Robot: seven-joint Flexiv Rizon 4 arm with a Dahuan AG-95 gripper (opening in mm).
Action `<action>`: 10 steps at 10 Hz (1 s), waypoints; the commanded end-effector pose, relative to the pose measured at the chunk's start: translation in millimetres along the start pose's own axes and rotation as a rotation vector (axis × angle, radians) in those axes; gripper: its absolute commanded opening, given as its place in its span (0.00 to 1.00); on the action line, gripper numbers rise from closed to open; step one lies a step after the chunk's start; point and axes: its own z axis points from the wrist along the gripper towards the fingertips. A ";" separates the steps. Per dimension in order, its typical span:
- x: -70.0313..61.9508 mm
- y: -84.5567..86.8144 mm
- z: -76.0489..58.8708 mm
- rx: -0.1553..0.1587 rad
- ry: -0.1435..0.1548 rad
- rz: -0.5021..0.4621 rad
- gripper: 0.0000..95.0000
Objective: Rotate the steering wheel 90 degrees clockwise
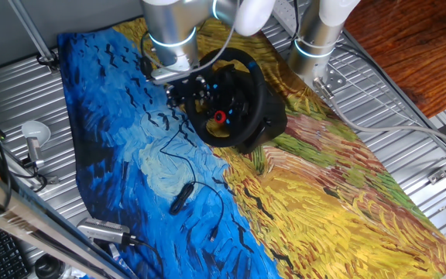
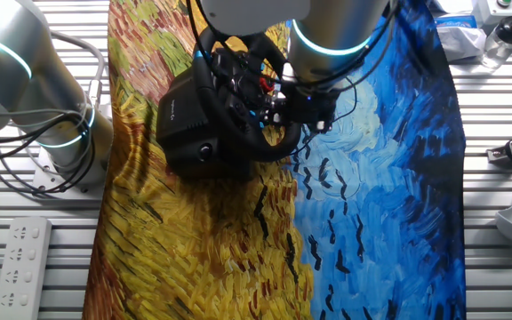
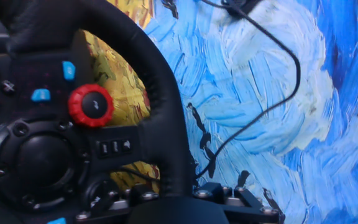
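A painted cloth (image 1: 308,194) in blue and yellow swirls covers a ribbed metal table (image 1: 409,116). The steering wheel (image 1: 242,97), on its black base (image 2: 185,120), stands near the cloth's far end, its rim directly at the claw (image 1: 184,89). Whether the claw's fingers are apart or clamped on the rim cannot be told. Below the claw lies open blue cloth, crossed by a thin cable (image 3: 278,93) to a small black device (image 1: 180,198). No legible writing shows; the hub carries a red knob (image 3: 91,105).
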 end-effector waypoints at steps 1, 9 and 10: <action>2.9 -0.9 0.9 -0.012 -0.004 0.017 0.40; 5.1 -0.5 8.4 -0.048 -0.018 0.075 0.40; 5.4 -0.5 8.3 -0.050 -0.015 0.076 0.40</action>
